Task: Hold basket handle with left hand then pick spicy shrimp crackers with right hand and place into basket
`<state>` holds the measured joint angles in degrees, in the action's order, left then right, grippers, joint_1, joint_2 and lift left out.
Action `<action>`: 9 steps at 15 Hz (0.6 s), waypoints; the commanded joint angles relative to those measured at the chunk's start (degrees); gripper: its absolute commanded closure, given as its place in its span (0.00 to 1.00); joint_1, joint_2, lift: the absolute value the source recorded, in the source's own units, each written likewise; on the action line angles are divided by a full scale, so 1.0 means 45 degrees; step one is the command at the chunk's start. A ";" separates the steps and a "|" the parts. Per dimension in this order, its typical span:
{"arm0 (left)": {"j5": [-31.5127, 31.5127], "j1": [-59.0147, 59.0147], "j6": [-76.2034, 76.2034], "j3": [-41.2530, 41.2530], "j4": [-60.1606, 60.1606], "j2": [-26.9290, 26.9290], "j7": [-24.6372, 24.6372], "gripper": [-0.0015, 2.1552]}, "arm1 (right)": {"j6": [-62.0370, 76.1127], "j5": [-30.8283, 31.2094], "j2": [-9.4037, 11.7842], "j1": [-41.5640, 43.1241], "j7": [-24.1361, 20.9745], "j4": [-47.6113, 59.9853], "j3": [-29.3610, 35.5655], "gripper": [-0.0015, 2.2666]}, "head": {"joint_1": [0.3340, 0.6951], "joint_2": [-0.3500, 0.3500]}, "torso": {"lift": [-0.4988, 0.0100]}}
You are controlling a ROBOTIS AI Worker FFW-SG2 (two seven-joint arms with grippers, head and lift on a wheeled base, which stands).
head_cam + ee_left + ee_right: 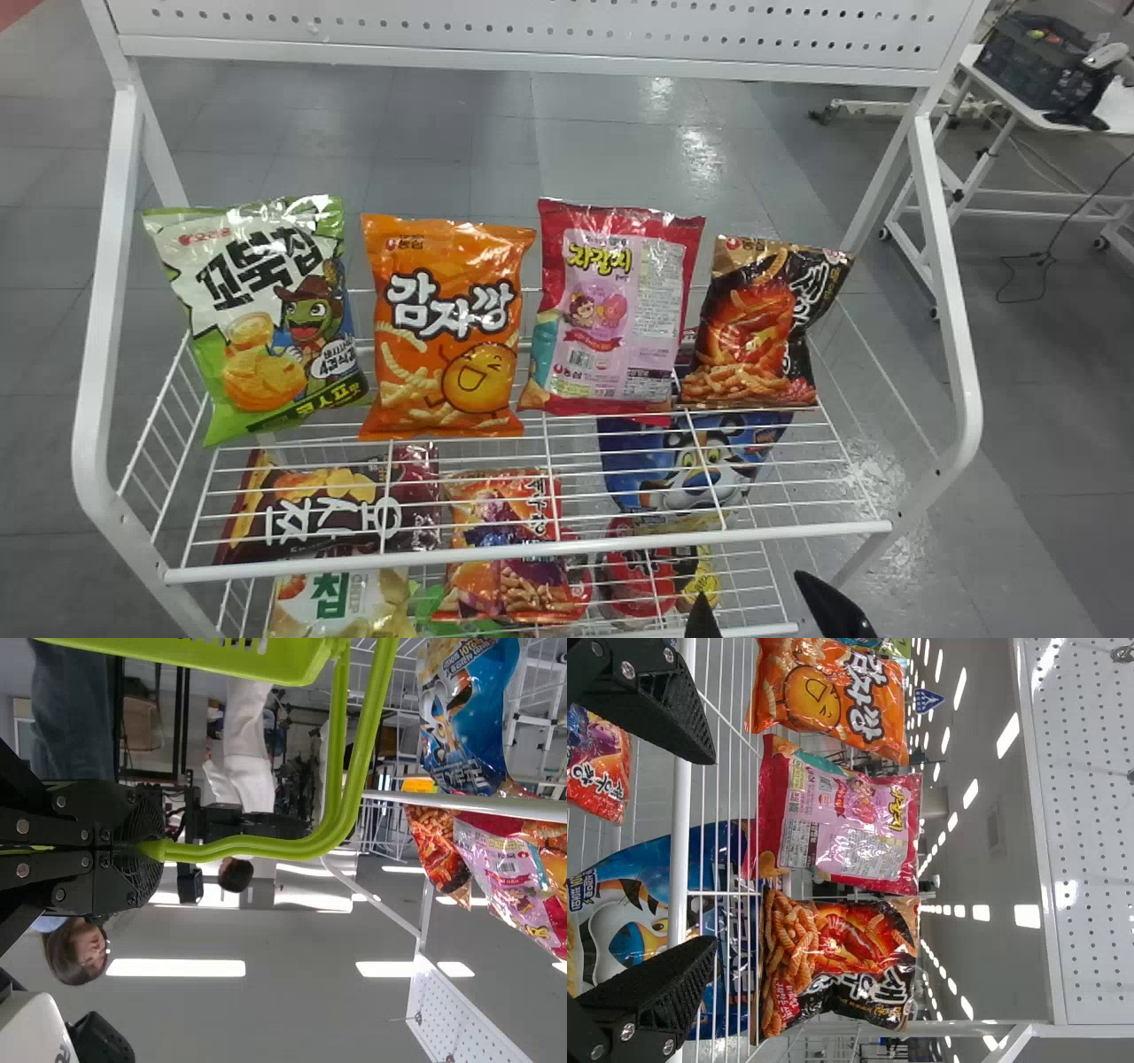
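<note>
At the right end of the upper wire shelf, the black and orange spicy shrimp crackers [766,328] lean upright; the right wrist view shows the same bag of crackers [842,961] beyond the fingers. My right gripper [753,589] is at the bottom edge of the head view, in front of the rack and apart from the bag. Its two fingers stand wide apart in the right wrist view, and that gripper [713,850] has nothing between them. In the left wrist view my left gripper [146,849] is shut on the handle of the green basket [239,657].
The upper shelf's white front bar [532,551] runs between the right gripper and the bags. Left of the crackers stand a pink-red bag [611,310], an orange bag [447,328] and a green-white bag [266,310]. More snacks lie below, including a blue bag [695,461].
</note>
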<state>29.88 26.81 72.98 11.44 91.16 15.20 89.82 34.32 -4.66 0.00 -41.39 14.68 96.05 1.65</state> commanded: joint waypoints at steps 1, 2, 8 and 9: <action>0.0001 -0.0002 -0.0055 -0.0004 -0.0042 0.0000 0.0165 0.99 | 0.0000 -0.0001 -0.0011 -0.0002 0.0000 0.0002 0.0004 0.04 | 1.00 0.31 | 0.96; 0.0001 -0.0002 -0.0055 -0.0004 -0.0042 0.0000 0.0165 0.99 | 0.0000 -0.0001 -0.0011 -0.0002 0.0000 0.0022 0.0004 0.04 | 1.00 0.32 | 0.96; 0.0001 -0.0060 -0.0133 -0.0004 -0.0238 -0.0019 0.0165 0.99 | 0.0000 -0.0001 -0.0011 -0.0002 0.0000 0.0080 0.0043 0.03 | 1.00 0.32 | 0.96; 0.0001 -0.0060 -0.0172 -0.0004 -0.0238 -0.0019 0.0165 0.99 | 0.0000 -0.0001 -0.0011 0.0017 0.0000 0.0100 0.0062 0.03 | 1.00 0.32 | 0.96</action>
<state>29.88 26.60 72.30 11.43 90.13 15.16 89.82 34.32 -4.66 0.00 -41.39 14.68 96.40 1.79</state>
